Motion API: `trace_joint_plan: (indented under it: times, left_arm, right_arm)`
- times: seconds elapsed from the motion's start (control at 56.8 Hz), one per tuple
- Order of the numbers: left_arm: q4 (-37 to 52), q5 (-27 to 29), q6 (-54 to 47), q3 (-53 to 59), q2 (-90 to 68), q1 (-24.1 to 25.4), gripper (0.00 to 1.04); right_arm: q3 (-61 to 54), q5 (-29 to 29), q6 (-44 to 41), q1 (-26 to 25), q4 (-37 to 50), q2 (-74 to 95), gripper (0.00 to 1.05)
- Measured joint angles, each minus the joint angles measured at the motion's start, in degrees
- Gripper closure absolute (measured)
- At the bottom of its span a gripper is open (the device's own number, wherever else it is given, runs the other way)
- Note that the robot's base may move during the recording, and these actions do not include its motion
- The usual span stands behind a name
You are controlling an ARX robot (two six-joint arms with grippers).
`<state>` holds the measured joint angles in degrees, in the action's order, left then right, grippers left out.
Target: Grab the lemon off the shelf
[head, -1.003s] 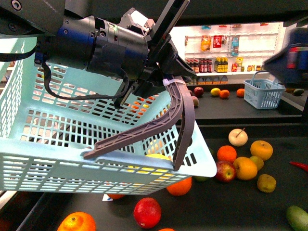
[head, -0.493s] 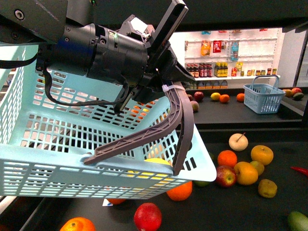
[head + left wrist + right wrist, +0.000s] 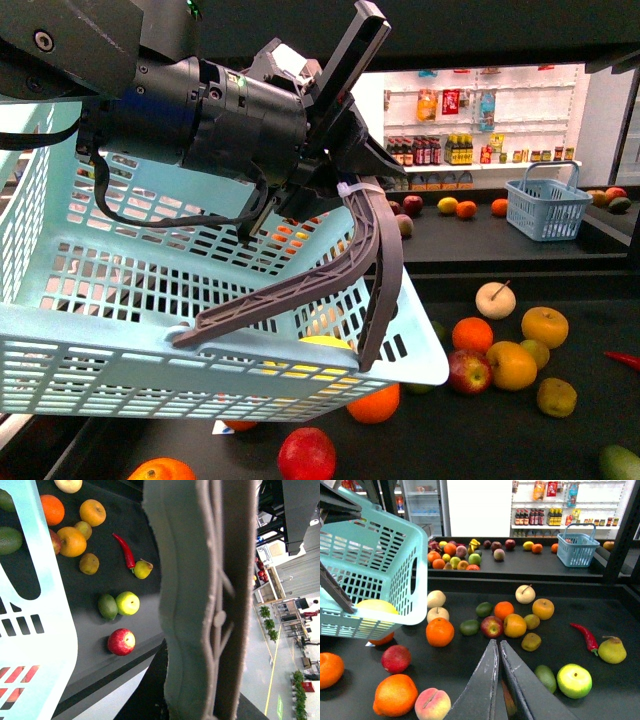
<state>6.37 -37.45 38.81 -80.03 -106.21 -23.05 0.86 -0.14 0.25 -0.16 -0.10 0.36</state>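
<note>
Shelf (image 3: pixel 600 611): flat black deck, fruit loose across it.

- Near left: big orange (image 3: pixel 395 694) just beside peach (image 3: pixel 432 704); red apple (image 3: pixel 396 658) a little farther back.
- Centre cluster: second apple (image 3: pixel 492 626) touching orange-yellow fruit (image 3: pixel 515 625). Lime (image 3: pixel 469 627) just left of them, olive fruit (image 3: pixel 531 641) near right.
- Farther back: pale stemmed fruit (image 3: pixel 525 594).
- Right: chili (image 3: pixel 584 636) with pear (image 3: pixel 612 650) beside it.
- Nearest right: green apple (image 3: pixel 574 680) and avocado (image 3: pixel 546 677), side by side.

Glossy turquoise plastic basket (image 3: pixel 100 300), matt grey ribbed plastic handle (image 3: pixel 375 250), matt black shelf (image 3: pixel 625 615), shiny red apple (image 3: pixel 492 626)
</note>
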Motion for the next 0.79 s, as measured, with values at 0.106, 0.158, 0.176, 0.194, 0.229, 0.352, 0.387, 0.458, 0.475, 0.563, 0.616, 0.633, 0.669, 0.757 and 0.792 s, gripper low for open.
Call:
trace_joint_plan:
  times: [0.106, 0.158, 0.176, 0.194, 0.229, 0.352, 0.387, 0.458, 0.475, 0.563, 0.616, 0.633, 0.669, 0.757, 0.792]
  left_arm:
    - [0.0, -0.02, 0.02, 0.0, 0.0, 0.0, 0.96]
    - [0.0, -0.02, 0.02, 0.0, 0.0, 0.0, 0.96]
    - [0.0, -0.02, 0.02, 0.0, 0.0, 0.0, 0.96]
    - [0.0, -0.02, 0.02, 0.0, 0.0, 0.0, 0.96]
    - [0.0, -0.02, 0.0, 0.0, 0.0, 0.0, 0.96]
    - [0.0, 0.0, 0.02, 0.0, 0.0, 0.0, 0.96]
    - [0.0, 0.0, 0.02, 0.0, 0.0, 0.0, 0.96]
    - [0.0, 0.0, 0.0, 0.0, 0.0, 0.0, 0.96]
    - [0.0, 0.0, 0.02, 0.0, 0.0, 0.0, 0.96]
    - [0.0, -0.02, 0.0, 0.0, 0.0, 0.0, 0.96]
    - [0.0, -0.02, 0.02, 0.0, 0.0, 0.0, 0.96]
    - [0.0, -0.02, 0.02, 0.0, 0.0, 0.0, 0.96]
    - [0.0, -0.02, 0.02, 0.0, 0.0, 0.0, 0.96]
    - [1.86, 3.08, 1.27, 0.44, 0.0, -0.13, 0.96]
    - [3.34, 5.9, 2.56, 0.66, 0.0, -0.31, 0.96]
  right_arm:
    - [0.0, 0.0, 0.0, 0.0, 0.0, -0.02, 0.98]
    - [0.0, 0.0, -0.07, -0.02, 0.0, -0.02, 0.98]
    - [0.0, 0.0, -0.07, 0.0, 0.0, -0.02, 0.95]
    - [0.0, 0.0, -0.09, 0.0, 0.0, -0.02, 0.9]
    - [0.0, 0.0, -0.09, 0.0, 0.0, -0.02, 0.81]
    - [0.0, 0.0, -0.09, 0.0, 0.0, -0.02, 0.57]
    - [0.0, 0.0, -0.09, 0.0, 0.0, -0.02, 0.52]
    - [0.0, 0.0, -0.09, -0.02, 0.0, -0.02, 0.4]
    - [0.0, 0.0, -0.09, 0.0, 0.0, -0.02, 0.36]
    - [0.0, 0.0, -0.09, 0.0, 0.0, -0.02, 0.22]
    - [0.0, 0.0, -0.09, 0.0, 0.0, -0.02, 0.14]
    - [0.0, 0.0, -0.09, 0.0, 0.0, -0.02, 0.12]
    - [0.0, 0.0, -0.09, 0.0, 0.0, -0.02, 0.05]
    - [0.0, 0.0, -0.09, 0.0, 0.0, -0.02, 0.02]
    - [0.0, 0.0, -0.09, 0.0, 0.0, -0.02, 0.03]
